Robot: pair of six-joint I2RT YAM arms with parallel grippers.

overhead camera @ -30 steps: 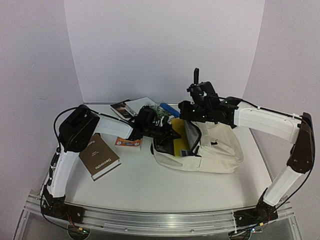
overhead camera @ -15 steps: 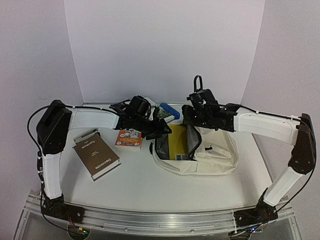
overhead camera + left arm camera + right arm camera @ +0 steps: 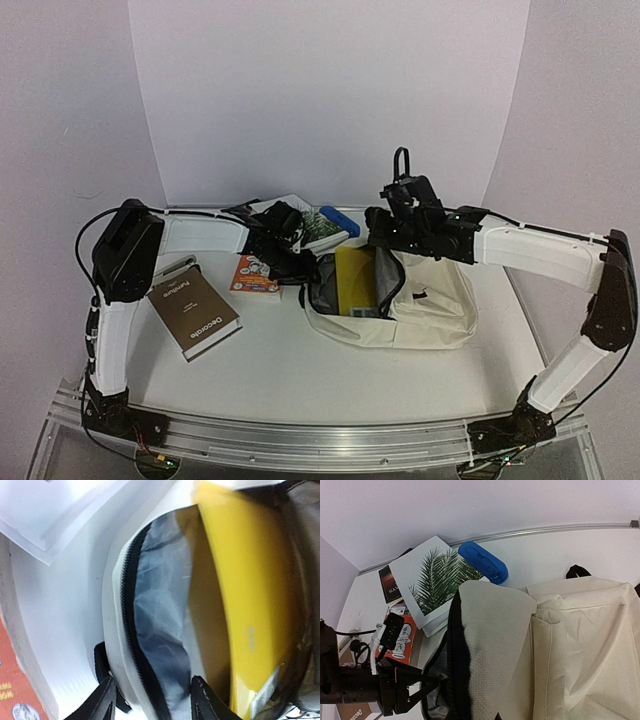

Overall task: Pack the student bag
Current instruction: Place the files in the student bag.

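1. Two arms are busy with one thing. The student bag [image 3: 430, 310] lies on its side at the middle-right of the tabletop [image 3: 330, 390], with its mouth turned toward the left arm [image 3: 200, 235].
2. The right arm [image 3: 530, 250] reaches over the bag's far top edge. Its jaws are closed down. I can't see their tips, but the cream flap [image 3: 490, 640] stands lifted right under them, so I take it they pinch it to hold the mouth open.
3. The left arm's jaws stand about half apart at the mouth's left lip, one tip on each side of the black zipper [image 3: 131, 630]. I can't tell whether they touch it, and they carry nothing.
4. A yellow book [image 3: 250, 590] is already inside, upright against the grey lining [image 3: 160, 605], with room left beside it.
5. Several things lie outside, to the left. A brown book [image 3: 195, 312] is well apart, and an orange booklet [image 3: 257, 275] sits just beside the mouth. A palm-leaf book [image 3: 437, 580] and a blue case [image 3: 482, 562] lie behind it.
6. My guess is that the packing is only partly done. The orange booklet is nearest, so it looks like the easy next pick while the flap is held up.
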